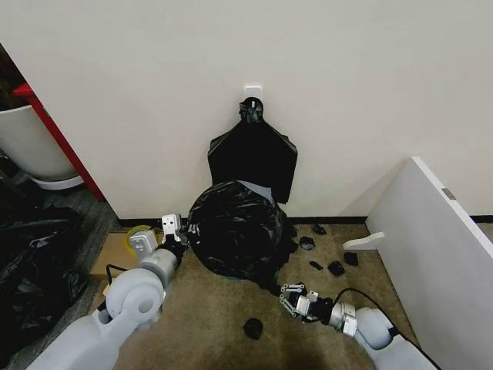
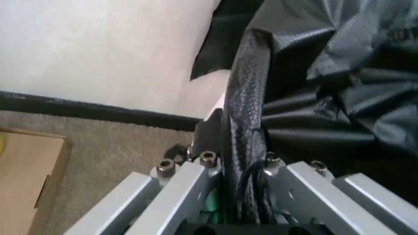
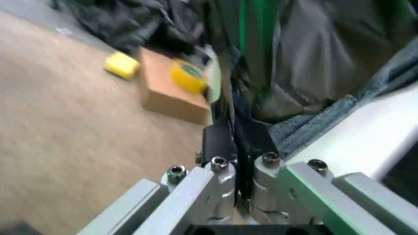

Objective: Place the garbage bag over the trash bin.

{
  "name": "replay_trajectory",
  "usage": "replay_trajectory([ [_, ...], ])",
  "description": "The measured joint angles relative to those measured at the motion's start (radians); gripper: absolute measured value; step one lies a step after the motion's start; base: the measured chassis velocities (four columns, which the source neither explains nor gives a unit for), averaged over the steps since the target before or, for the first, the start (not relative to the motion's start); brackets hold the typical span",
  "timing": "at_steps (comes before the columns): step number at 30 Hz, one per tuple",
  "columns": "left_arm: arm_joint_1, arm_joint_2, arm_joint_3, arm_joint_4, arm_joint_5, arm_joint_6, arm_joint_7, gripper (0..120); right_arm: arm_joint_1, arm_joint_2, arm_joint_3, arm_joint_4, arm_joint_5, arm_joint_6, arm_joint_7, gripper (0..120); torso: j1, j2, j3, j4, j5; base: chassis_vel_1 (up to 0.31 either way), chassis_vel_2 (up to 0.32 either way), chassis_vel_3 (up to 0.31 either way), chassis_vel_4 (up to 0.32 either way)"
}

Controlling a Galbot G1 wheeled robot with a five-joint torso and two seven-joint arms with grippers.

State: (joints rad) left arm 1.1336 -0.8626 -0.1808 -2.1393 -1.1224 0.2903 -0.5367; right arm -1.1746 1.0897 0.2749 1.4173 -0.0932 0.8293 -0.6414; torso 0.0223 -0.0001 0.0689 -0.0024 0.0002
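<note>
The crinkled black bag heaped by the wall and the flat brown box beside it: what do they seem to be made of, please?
Crinkled black bag: thin plastic film, judging by glossy highlights and fine floppy creases. Flat brown box: probably cardboard, matte tan with straight edges and square corners.

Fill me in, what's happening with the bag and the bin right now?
The garbage bag is draped over the trash bin against the wall, covering it almost entirely; only a pale strip of rim peeks out at the back. The left gripper is at the bag's left side, its fingers shut on a bunched fold of plastic. The right gripper is low at the bag's front right edge, also pinching black plastic. Small black scraps lie on the carpet nearby.
</note>
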Motion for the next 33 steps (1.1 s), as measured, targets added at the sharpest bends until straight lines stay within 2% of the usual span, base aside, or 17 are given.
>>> replay_trajectory([
  [2, 0.004, 0.006, 0.0, -0.003, 0.0, 0.005, -0.001, 1, 0.007, 0.0, 0.013, -0.014, -0.015, 0.0, 0.05, 0, 0.0, 0.0, 0.0, 0.0, -0.0002, 0.0, 0.0, 0.0, 0.0],
  [8, 0.025, 0.025, 0.004, -0.004, 0.042, 0.01, -0.004, 1, 0.012, -0.013, -0.023, -0.053, 0.007, -0.004, 0.339, 0, 0.0, 0.0, 0.0, 0.0001, 0.0001, 0.0, 0.0, 0.0, 0.0],
  [11, 0.022, 0.021, 0.007, -0.004, 0.043, 0.008, -0.001, 1, 0.002, -0.02, -0.04, -0.061, 0.013, -0.005, 0.357, 4, 0.0, 0.0, 0.0, 0.0, 0.0001, 0.0, 0.0, 0.0, 0.0],
  [12, 0.019, 0.018, 0.009, -0.003, 0.044, 0.003, 0.0, 1, -0.004, -0.026, -0.046, -0.063, 0.019, -0.005, 0.347, 10, 0.0, 0.0, 0.0, -0.0001, 0.0006, 0.0, 0.0, 0.0, 0.0],
  [13, 0.015, 0.017, 0.012, 0.001, 0.048, -0.006, 0.002, 1, -0.013, -0.037, -0.051, -0.063, 0.068, -0.005, 0.282, 15, 0.0, 0.0, 0.0, -0.0002, 0.0, 0.0, 0.0, 0.0, 0.0],
  [14, 0.013, 0.017, 0.014, 0.003, 0.052, -0.01, 0.005, 1, -0.017, -0.041, -0.051, -0.063, 0.115, -0.005, 0.224, 18, 0.0, 0.0, 0.0, -0.0002, -0.0001, 0.0, 0.0, 0.0, 0.0],
  [15, 0.013, 0.017, 0.014, 0.003, 0.052, -0.01, 0.005, 1, -0.017, -0.041, -0.051, -0.063, 0.115, -0.005, 0.224, 18, 0.0, 0.0, 0.0, -0.0002, -0.0001, 0.0, 0.0, 0.0, 0.0],
  [18, 0.008, 0.02, 0.02, 0.017, 0.065, -0.027, 0.025, 1, -0.017, -0.048, 0.003, -0.071, 0.345, -0.005, -0.093, 30, 0.0, 0.0, 0.0, -0.0002, 0.0003, 0.0, 0.0, 0.0, 0.0],
  [20, 0.008, 0.023, 0.022, 0.033, 0.077, -0.042, 0.039, 1, -0.003, -0.048, 0.052, -0.077, 0.382, -0.005, -0.148, 41, 0.0, 0.0, 0.0, -0.0002, -0.0001, 0.0, 0.0, 0.0, 0.0],
  [21, 0.009, 0.024, 0.023, 0.038, 0.083, -0.049, 0.047, 1, 0.0, -0.049, 0.062, -0.076, 0.375, -0.005, -0.125, 42, 0.0, 0.0, 0.0, 0.0, 0.0, 0.0, 0.0, 0.0, 0.0],
  [22, 0.014, 0.025, 0.027, 0.049, 0.1, -0.069, 0.067, 1, 0.001, -0.052, 0.072, -0.068, 0.317, -0.006, -0.006, 48, 0.0, 0.0, 0.0, 0.0001, 0.0002, 0.0, 0.0, 0.0, 0.0],
  [23, 0.014, 0.025, 0.027, 0.049, 0.1, -0.069, 0.067, 1, 0.001, -0.052, 0.072, -0.068, 0.317, -0.006, -0.006, 48, 0.0, 0.0, 0.0, 0.0001, 0.0002, 0.0, 0.0, 0.0, 0.0],
  [26, 0.035, 0.031, 0.037, 0.076, 0.136, -0.124, 0.144, 1, -0.012, -0.061, 0.07, -0.004, 0.119, -0.08, 0.367, 61, 0.0, 0.0, 0.0, 0.0001, 0.0, 0.0, 0.0, 0.0, 0.0],
  [28, 0.04, 0.033, 0.048, 0.094, 0.167, -0.168, 0.197, 1, -0.027, -0.067, 0.051, 0.051, 0.112, -0.127, 0.512, 69, 0.0, 0.0, 0.0, 0.0, 0.0, 0.0, 0.0, 0.0, 0.0],
  [31, 0.04, 0.033, 0.061, 0.119, 0.209, -0.225, 0.254, 1, -0.043, -0.075, 0.027, 0.118, 0.209, -0.135, 0.52, 77, 0.0, 0.0, 0.0, -0.0002, 0.0, 0.0, 0.0, 0.0, 0.0],
  [33, 0.036, 0.035, 0.071, 0.144, 0.257, -0.276, 0.312, 1, -0.052, -0.082, 0.011, 0.184, 0.352, -0.118, 0.398, 86, 0.0, 0.0, 0.0, -0.0002, 0.0, 0.0, 0.0, 0.0, 0.0],
])
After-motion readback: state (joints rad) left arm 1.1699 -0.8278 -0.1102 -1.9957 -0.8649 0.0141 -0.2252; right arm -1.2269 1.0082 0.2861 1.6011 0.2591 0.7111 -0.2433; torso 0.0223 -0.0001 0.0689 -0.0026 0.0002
